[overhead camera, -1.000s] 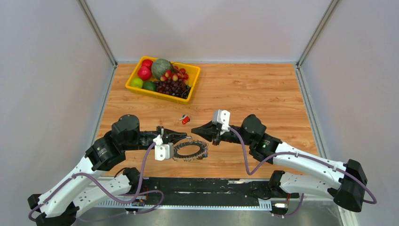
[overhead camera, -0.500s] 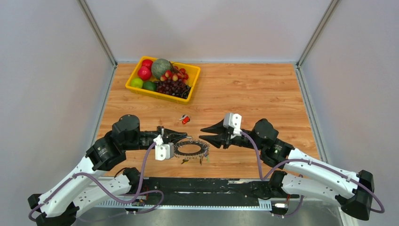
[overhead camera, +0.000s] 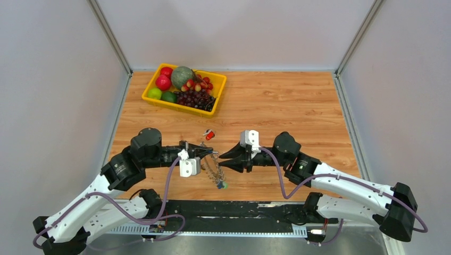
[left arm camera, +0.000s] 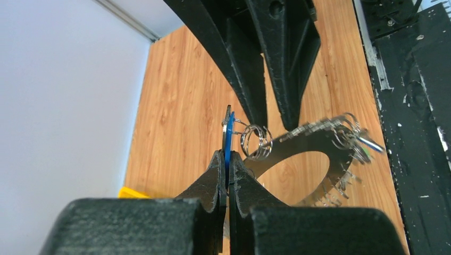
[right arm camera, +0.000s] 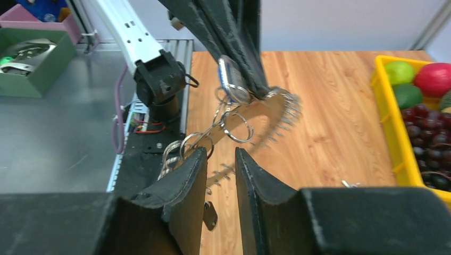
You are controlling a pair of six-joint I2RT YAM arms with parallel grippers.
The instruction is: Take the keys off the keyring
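Wood-grain desk, grey walls on three sides. The keyring hangs at front centre, apparently clear of the desk, slung from one blue-headed key. The left tool is clamped flat on that head — likely to anchor it while the loop is worked free. The right tool is at the ring's 3 o'clock, fingers apart, holding nothing. A red key lies loose at 12 o'clock. The yellow tray at 11 o'clock holds fruit — no keys seen in it.

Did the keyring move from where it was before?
Yes. The keyring already hung from the left gripper; now it dangles turned, pinched by a blue key, nearer the loose red key.
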